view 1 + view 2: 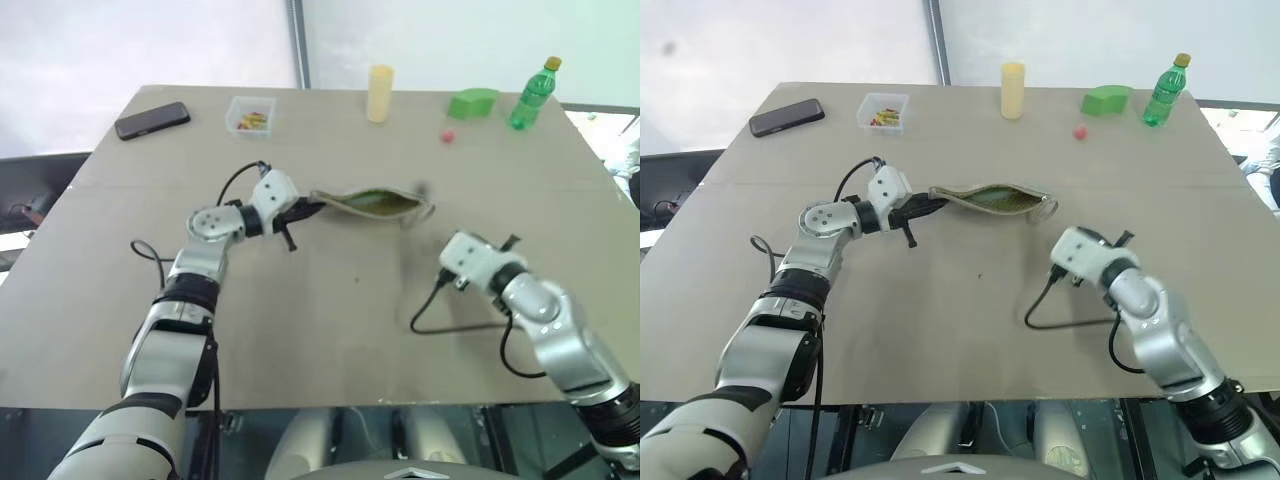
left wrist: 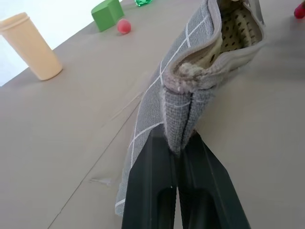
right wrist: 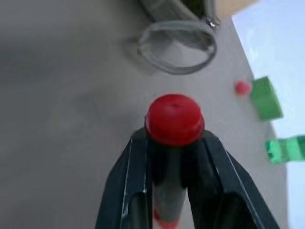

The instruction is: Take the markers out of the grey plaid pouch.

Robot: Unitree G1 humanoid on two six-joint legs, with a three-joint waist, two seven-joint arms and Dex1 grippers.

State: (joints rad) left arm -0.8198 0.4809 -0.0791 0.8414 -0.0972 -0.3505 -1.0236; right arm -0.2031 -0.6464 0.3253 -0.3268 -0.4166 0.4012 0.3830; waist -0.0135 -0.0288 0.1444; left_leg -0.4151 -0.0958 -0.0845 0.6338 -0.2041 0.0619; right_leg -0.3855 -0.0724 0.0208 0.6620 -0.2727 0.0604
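Note:
The grey plaid pouch (image 1: pixel 370 203) lies mid-table with its zipper open and its yellowish-green lining showing. My left gripper (image 2: pixel 178 143) is shut on the pouch's left end and holds that end slightly off the table. To the right of the pouch and nearer the table's front, my right gripper (image 3: pixel 174 136) is shut on a marker with a red cap (image 3: pixel 174 119), which stands up between its fingers. In the right wrist view the pouch's zipper end (image 3: pixel 178 9) and its loop strap (image 3: pixel 176 47) lie beyond the marker, apart from it.
Along the table's far edge stand a black phone (image 1: pixel 152 120), a clear box of small items (image 1: pixel 250 115), a cream cup (image 1: pixel 380 93), a green block (image 1: pixel 473 102), a small red ball (image 1: pixel 448 136) and a green bottle (image 1: pixel 532 95). A black cable (image 1: pixel 450 325) loops beside my right arm.

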